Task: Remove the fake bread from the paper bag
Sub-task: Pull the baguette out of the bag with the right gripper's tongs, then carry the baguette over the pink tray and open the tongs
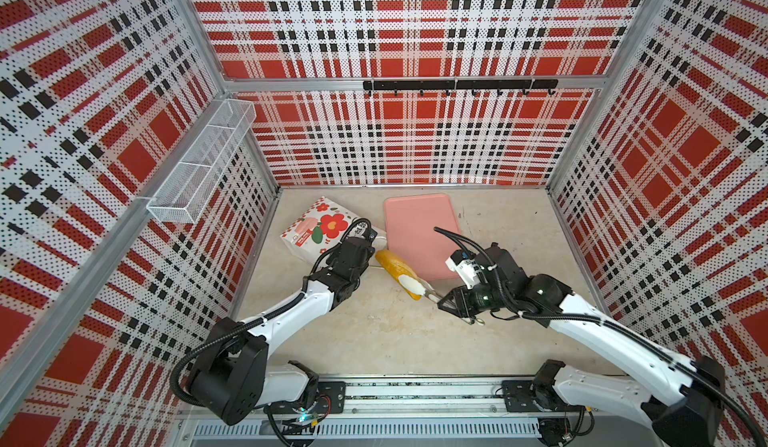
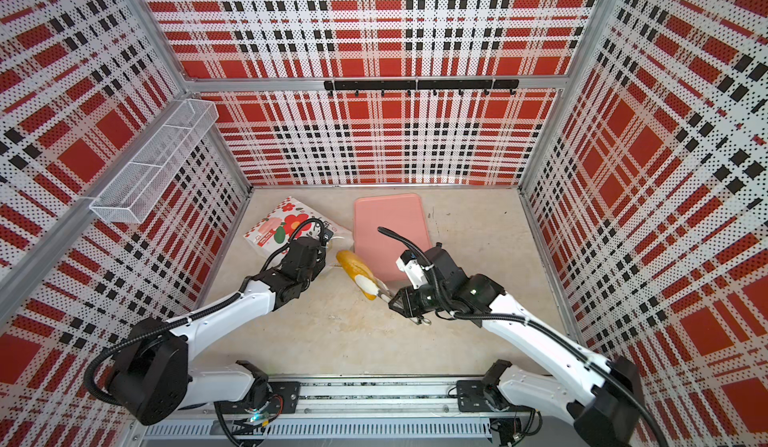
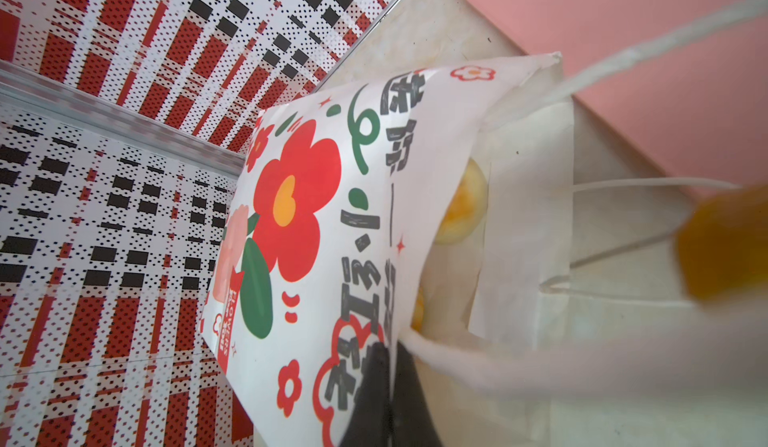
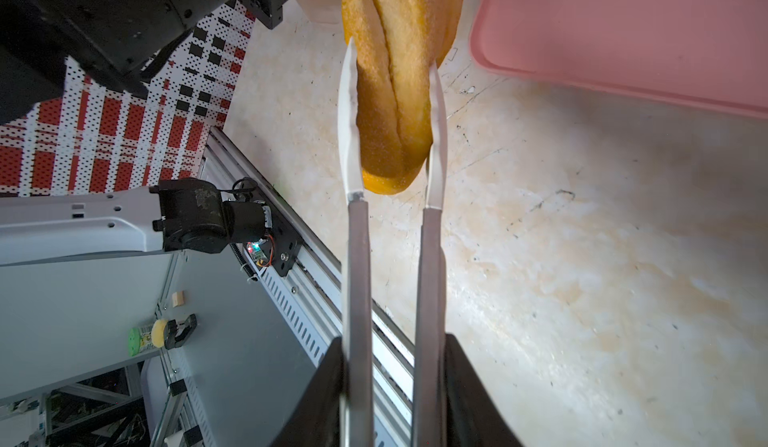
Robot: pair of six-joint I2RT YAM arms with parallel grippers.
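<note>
- paper bag [image 1: 307, 233]: white, printed with red flowers with yellow centres, green leaves, black lettering and a pale pink patch.
- long loaf [image 4: 399, 91]: golden-brown crust, brighter yellow at its end.
- buns [image 3: 463, 203] inside the bag: yellow-gold.
- tray [image 1: 415, 224]: plain pink, no pattern.
- tongs [image 4: 355, 266]: silver-grey arms, white tips.
- walls [image 1: 415, 29]: red, white and black plaid, dotted throughout.
- table [image 1: 374, 341]: mottled beige.
- wire basket [image 1: 199, 162]: white.
- hook rail [image 1: 457, 85]: black.
- robot arms [image 1: 291, 312]: white links, black joints.
</note>
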